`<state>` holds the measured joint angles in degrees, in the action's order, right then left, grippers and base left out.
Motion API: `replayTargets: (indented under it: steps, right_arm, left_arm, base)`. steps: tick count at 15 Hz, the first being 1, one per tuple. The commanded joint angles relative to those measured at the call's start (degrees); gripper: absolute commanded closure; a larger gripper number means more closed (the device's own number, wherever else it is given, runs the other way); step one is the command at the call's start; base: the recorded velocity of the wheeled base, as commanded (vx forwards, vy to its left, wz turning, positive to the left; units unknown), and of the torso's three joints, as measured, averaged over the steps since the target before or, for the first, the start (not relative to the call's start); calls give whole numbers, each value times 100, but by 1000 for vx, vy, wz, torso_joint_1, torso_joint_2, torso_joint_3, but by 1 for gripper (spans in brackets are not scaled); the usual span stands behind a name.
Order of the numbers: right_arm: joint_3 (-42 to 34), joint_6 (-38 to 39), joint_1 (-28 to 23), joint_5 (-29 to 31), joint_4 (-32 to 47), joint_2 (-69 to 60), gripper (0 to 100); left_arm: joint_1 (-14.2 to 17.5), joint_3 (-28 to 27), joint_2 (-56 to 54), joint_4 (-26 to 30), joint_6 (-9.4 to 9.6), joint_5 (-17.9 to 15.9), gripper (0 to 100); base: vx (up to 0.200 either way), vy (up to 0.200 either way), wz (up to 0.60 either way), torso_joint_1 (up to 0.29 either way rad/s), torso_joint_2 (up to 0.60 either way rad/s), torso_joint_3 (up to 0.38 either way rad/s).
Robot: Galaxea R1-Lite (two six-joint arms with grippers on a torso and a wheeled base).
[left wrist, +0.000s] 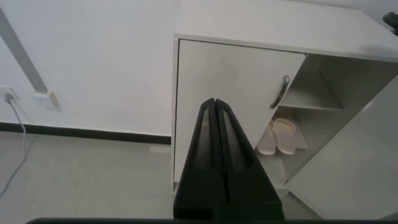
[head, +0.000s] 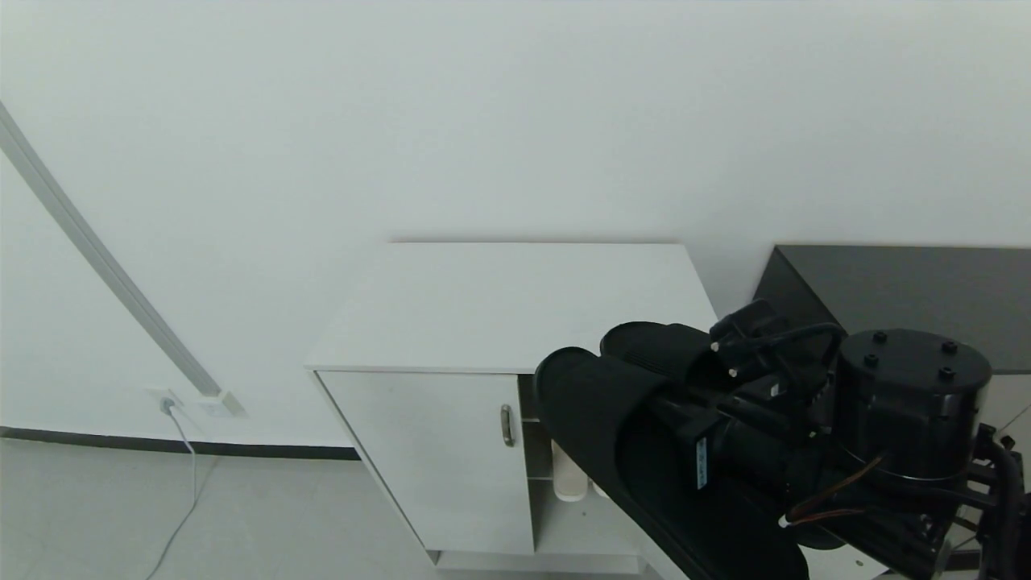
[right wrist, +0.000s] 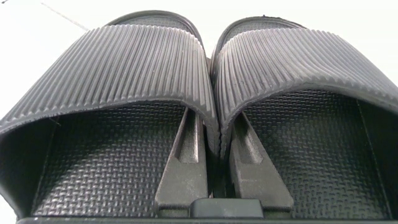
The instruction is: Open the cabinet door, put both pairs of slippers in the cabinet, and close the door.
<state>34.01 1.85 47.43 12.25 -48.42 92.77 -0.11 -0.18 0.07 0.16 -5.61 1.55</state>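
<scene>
Black slippers (right wrist: 143, 81) clamped in the fingers (right wrist: 183, 168) of the right gripper (right wrist: 214, 127), before the open cabinet (head: 515, 306).
White pair (left wrist: 281, 135) already shelved inside; left gripper (left wrist: 215, 109) closed, empty. Next, likely: slide these in too.

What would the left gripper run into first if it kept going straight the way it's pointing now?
Most likely the closed cabinet door: the left gripper, fingers together, points at its panel, beside the handle rather than at the open compartment. Depth is unclear from this view.
</scene>
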Motion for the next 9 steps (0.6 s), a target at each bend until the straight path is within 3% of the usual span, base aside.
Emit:
replayTargets:
  steps: [1,9]
  right_arm:
    - [-44,-1,3,-12,-1,13,100]
    - [-35,-1,3,-21,-1,22,100]
  left_arm:
    - [2,1,1,2,-2,3,100]
    - [2,1,1,2,7,3,100]
  base:
    - [0,0,0,-12,51,7]
    - [0,0,0,-147,340,183]
